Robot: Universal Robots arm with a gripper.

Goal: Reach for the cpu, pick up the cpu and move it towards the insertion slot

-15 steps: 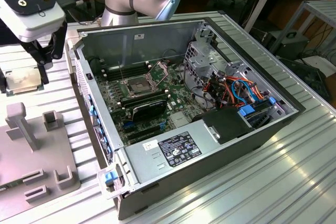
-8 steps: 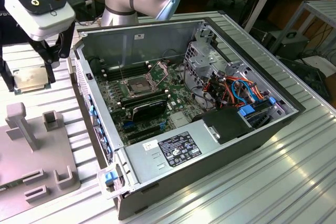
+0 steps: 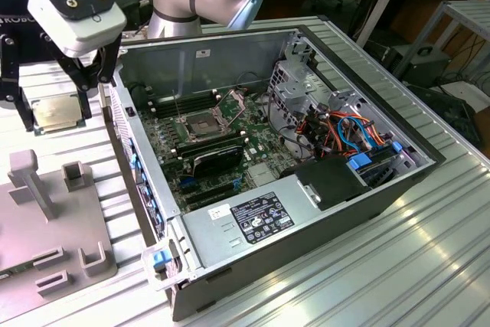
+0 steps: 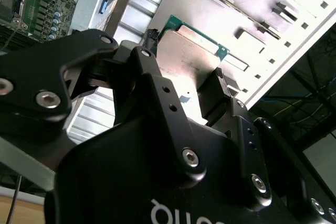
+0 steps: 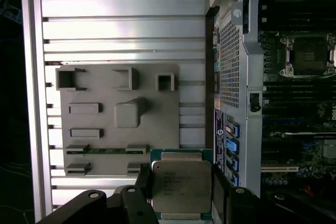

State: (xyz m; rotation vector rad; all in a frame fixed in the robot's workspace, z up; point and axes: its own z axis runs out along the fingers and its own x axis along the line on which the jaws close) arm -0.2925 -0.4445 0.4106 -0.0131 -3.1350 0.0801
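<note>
At the exterior view's left, the black gripper hangs above the ribbed aluminium worktop, its fingers clamped on opposite edges of the cpu, a thin square chip with a pale beige-silver face, held clear of the surface. Below it on the worktop lies a flat grey plastic fixture plate with raised blocks and slotted holders.

In the first wrist view the cpu shows its metal lid and green edge between the dark fingers, hovering over the near edge of the grey fixture plate. In the second wrist view the chip sits between the finger on one side and the finger on the other, with the plate beyond it.

Further toward the exterior view's right stands the open grey metal computer case, lying on its side with the green motherboard exposed. On that board sits the insertion slot, a square socket with a silvery metal frame and dark centre, its load plate tilted up. The chip is well apart from the socket, outside the case wall. A black rectangular expansion card lies just beside the socket, and bundled orange and blue cables fill the case's far-right end.
</note>
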